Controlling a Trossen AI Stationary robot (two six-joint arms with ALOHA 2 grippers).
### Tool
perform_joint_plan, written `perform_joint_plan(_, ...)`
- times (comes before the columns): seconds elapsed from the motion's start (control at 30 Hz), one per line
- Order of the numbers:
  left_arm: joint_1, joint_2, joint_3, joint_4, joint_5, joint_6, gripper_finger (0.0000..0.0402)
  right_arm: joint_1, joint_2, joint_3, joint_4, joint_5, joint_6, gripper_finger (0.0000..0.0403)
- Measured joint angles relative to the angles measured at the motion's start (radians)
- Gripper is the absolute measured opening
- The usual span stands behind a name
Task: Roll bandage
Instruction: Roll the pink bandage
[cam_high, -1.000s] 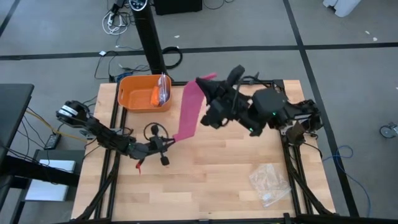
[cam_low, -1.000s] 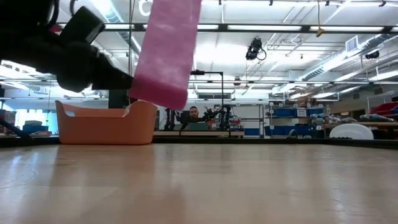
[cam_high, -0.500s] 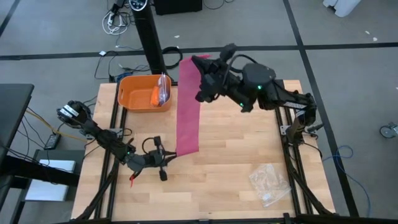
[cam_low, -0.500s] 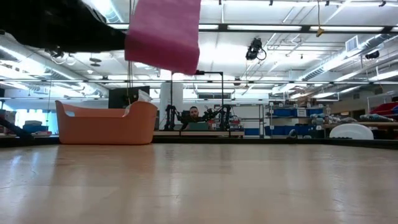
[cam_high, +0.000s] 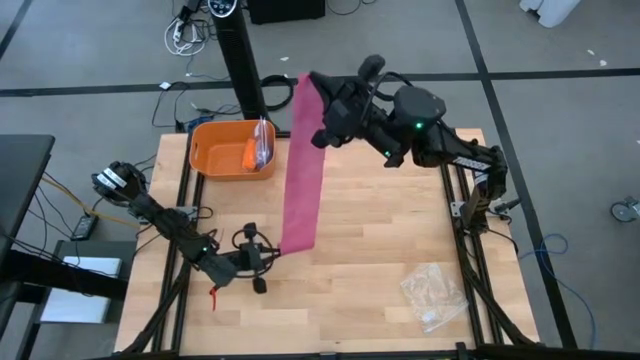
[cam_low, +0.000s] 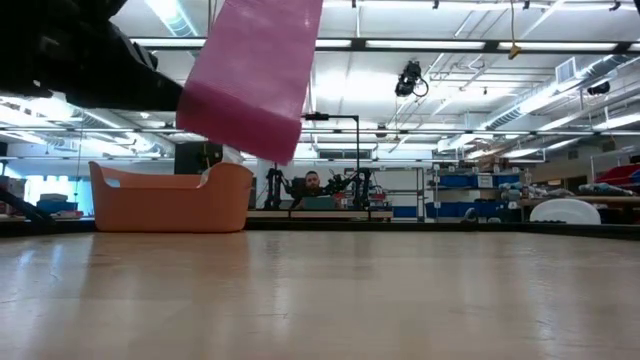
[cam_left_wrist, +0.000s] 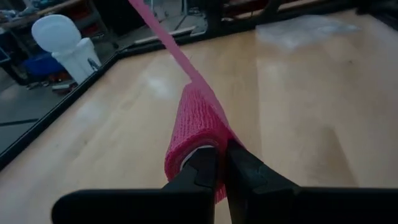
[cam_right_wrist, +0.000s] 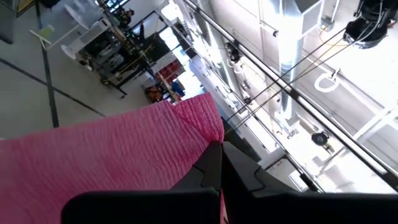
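Observation:
The bandage (cam_high: 302, 170) is a long magenta strip, stretched in the air from the table's far edge down toward its middle. Its lower end is wound into a small roll (cam_left_wrist: 196, 121). My left gripper (cam_high: 268, 256) is shut on that roll, low over the table's near left. My right gripper (cam_high: 318, 82) is raised high at the far edge and is shut on the strip's upper end (cam_right_wrist: 208, 134). In the low view the strip (cam_low: 255, 80) hangs clear of the tabletop. My left gripper pinches the roll at its near end (cam_left_wrist: 205, 146) between its two fingers, which lie along the roll's axis. They come nearly level from the table's left. The roll is lifted clear, and the strip runs straight up from it. My right gripper pinches the strip's upper end beside a corner (cam_right_wrist: 211, 138) between its two fingers. The strip hangs away below the fingers, spread flat and drawn straight toward the roll.
An orange tub (cam_high: 232, 148) with small items in it stands at the far left. A clear crinkled plastic bag (cam_high: 433, 295) lies at the near right. A black post (cam_high: 243, 60) rises behind the tub. A person (cam_low: 313, 183) sits far behind the table.
My right gripper has carried the strip's upper end toward the table's far edge and a little to the left. My left gripper has moved toward the near edge with the roll. The strip, slanted and shorter before, now runs longer and straighter between them.

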Motion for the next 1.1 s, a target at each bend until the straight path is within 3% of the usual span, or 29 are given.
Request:
perform_joint_plan(0.27, -0.067, 0.0, 0.032, 0.162, 0.004, 0.145, 0.0018, -0.069, 0.0, 0.0, -0.128, 0.005, 0.082, 0.0)
perform_joint_plan(0.53, -0.134, 0.0, 0.153, 0.162, 0.022, 0.314, 0.0018, -0.191, 0.0, -0.018, -0.377, -0.182, 0.38, 0.0)
perform_joint_plan(1.1, -0.158, 0.0, 0.22, 0.165, 0.013, 0.39, 0.0018, -0.236, 0.002, -0.431, -0.428, -0.426, 0.666, 0.0003)
